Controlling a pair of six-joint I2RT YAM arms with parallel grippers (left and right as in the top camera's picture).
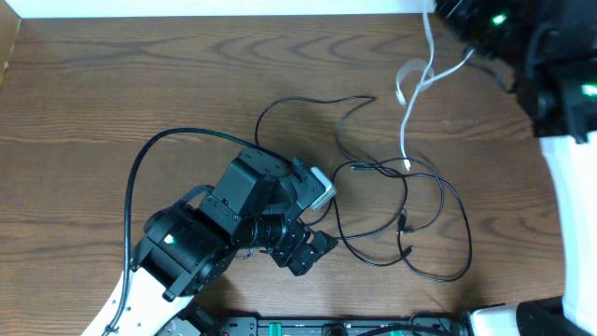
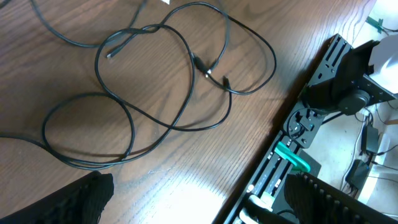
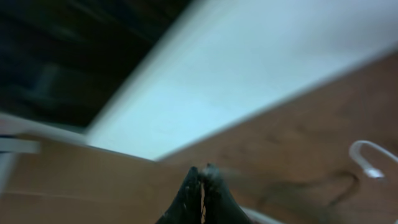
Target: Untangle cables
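Table (image 1: 112,84): wood; cords occupy its right half.
Black cables (image 1: 407,196): loose overlapping loops flat on the table, directly ahead of the left gripper.
White cable (image 1: 404,135): hangs in the air from the right gripper, lower end over the black loops.
Left gripper (image 2: 199,202): jaws wide, empty; nearer arm.
Right gripper (image 3: 200,186): fingers closed; holding the white cable.

We count at least three thin flexible cables: two or more long black cords (image 1: 406,191) and one shorter white cord (image 1: 405,131). We also count two black robot arms, left (image 1: 187,238) and right (image 1: 550,65), and one brown wooden table (image 1: 93,93).
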